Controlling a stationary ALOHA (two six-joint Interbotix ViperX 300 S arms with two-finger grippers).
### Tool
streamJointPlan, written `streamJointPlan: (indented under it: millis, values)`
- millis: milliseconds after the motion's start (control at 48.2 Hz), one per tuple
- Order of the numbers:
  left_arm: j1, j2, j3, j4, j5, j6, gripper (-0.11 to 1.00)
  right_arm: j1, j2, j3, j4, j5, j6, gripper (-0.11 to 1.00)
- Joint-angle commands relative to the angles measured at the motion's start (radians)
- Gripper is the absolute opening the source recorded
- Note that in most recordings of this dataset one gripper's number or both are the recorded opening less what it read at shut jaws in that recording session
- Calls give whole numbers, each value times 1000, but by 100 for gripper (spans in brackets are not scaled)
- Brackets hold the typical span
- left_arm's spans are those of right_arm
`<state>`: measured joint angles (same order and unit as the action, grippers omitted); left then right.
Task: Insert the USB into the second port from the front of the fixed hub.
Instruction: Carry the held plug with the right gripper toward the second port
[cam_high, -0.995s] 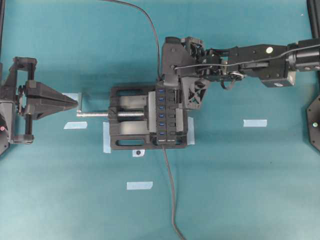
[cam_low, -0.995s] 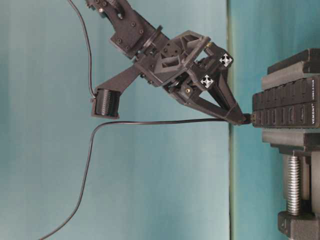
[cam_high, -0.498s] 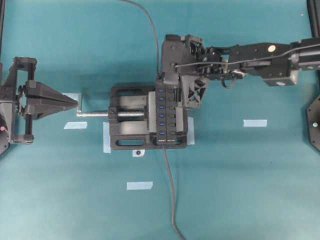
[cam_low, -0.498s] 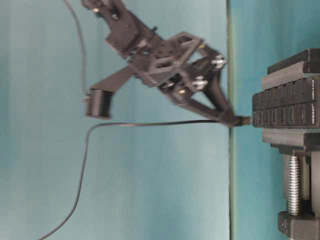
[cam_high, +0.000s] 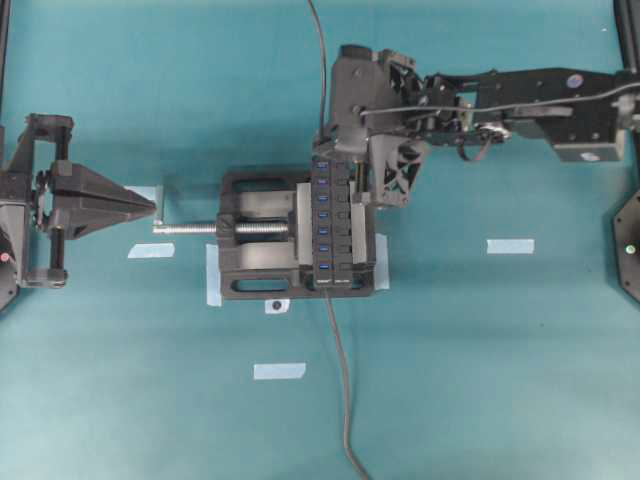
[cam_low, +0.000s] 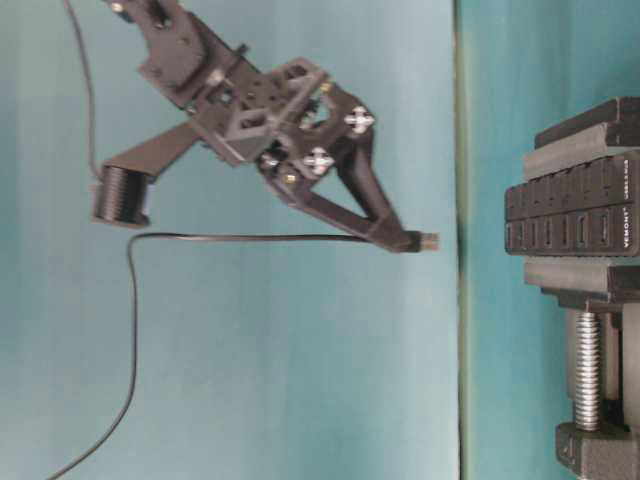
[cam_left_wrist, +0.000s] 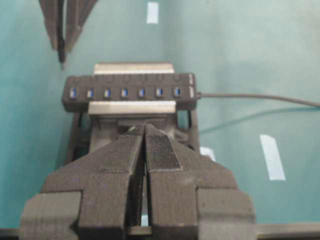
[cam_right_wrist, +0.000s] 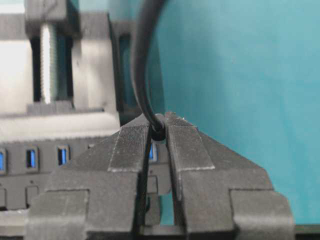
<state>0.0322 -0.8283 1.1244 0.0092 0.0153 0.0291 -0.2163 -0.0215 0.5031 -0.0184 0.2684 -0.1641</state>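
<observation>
Table-level exterior view: the right gripper (cam_low: 408, 240) pinches the USB (cam_low: 428, 240) in ribbed jaws—small metal-tipped plug, thin cable trailing—well apart from the fixed hub (cam_low: 575, 218), a long black bar clamped in the vise (cam_high: 255, 249); the left gripper (cam_left_wrist: 145, 150) stays closed, empty.

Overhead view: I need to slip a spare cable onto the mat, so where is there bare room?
Bare teal mat lies right of the black vise, around the blue tape strip. Crowded near the black bar-shaped hub beneath the right hand.
</observation>
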Motion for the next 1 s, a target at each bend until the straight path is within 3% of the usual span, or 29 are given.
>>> streamJointPlan:
  millis: [0, 394, 974]
  values:
    - [2, 2, -20, 2, -9, -2, 0, -2, -37, -25, 3, -3, 2, 8]
    - [2, 3, -18, 2, -9, -2, 0, 8, -40, -25, 6, 2, 3, 8]
    - [2, 2, -14, 2, -9, -3, 0, 87, -71, -6, 12, 3, 95, 7]
